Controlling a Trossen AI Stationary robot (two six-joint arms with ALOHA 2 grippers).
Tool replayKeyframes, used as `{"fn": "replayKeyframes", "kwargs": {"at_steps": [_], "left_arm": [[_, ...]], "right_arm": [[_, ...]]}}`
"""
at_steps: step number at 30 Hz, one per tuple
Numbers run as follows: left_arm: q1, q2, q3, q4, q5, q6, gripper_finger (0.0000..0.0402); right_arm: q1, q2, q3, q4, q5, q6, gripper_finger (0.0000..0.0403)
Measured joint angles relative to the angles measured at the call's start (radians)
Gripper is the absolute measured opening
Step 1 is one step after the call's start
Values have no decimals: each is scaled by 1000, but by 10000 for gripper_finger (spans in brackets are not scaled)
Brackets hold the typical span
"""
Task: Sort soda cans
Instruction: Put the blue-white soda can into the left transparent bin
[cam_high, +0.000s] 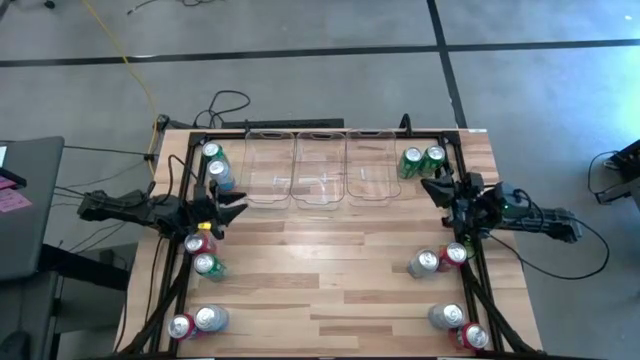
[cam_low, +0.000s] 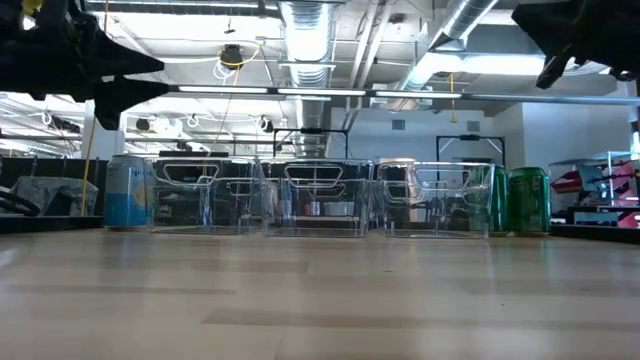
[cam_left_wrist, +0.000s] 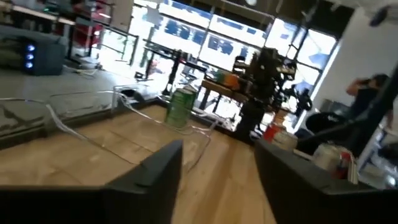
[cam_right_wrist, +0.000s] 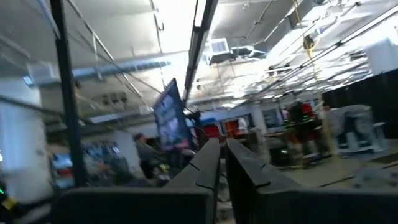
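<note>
The soda cans stand upright on the wooden table in pairs. A green and a blue/silver can (cam_high: 214, 162) are at the far left and two green cans (cam_high: 422, 160) at the far right. A red and a green can (cam_high: 202, 254) stand at mid left, a silver and a red can (cam_high: 440, 259) at mid right. More pairs stand near left (cam_high: 196, 322) and near right (cam_high: 459, 326). My left gripper (cam_high: 236, 207) hovers open by the left edge, holding nothing. My right gripper (cam_high: 434, 187) hovers by the right edge, shut and empty, tipped upward.
Three clear plastic bins (cam_high: 319, 170) stand side by side at the far middle of the table, with wood showing in front of them. A black frame (cam_high: 170, 290) runs along the table's sides. A person (cam_right_wrist: 148, 152) is in the room beyond.
</note>
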Motion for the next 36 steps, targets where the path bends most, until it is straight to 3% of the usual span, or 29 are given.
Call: {"fn": "replayKeyframes", "kwargs": {"at_steps": [6, 11, 14, 19, 23, 26, 36], "left_arm": [[0, 0, 75, 12, -11, 25, 274], [0, 0, 152, 10, 38, 86, 285], [2, 0, 188, 3, -30, 98, 285], [2, 3, 260, -66, -123, 132, 285], [2, 58, 343, -223, -275, 57, 275], [2, 133, 414, -343, -328, 28, 263], [2, 442, 692, -779, -310, -285, 256]], "right_arm": [[-30, 0, 78, -163, 5, -135, 131], [-72, 1, 119, -208, 103, -146, 220], [-103, 19, 158, -269, 163, -108, 255], [-130, 117, 197, -331, 153, -67, 264], [-130, 240, 218, -337, 152, -14, 265], [-129, 333, 244, -337, 150, 29, 265], [-129, 519, 347, -412, 129, 239, 265]]}}
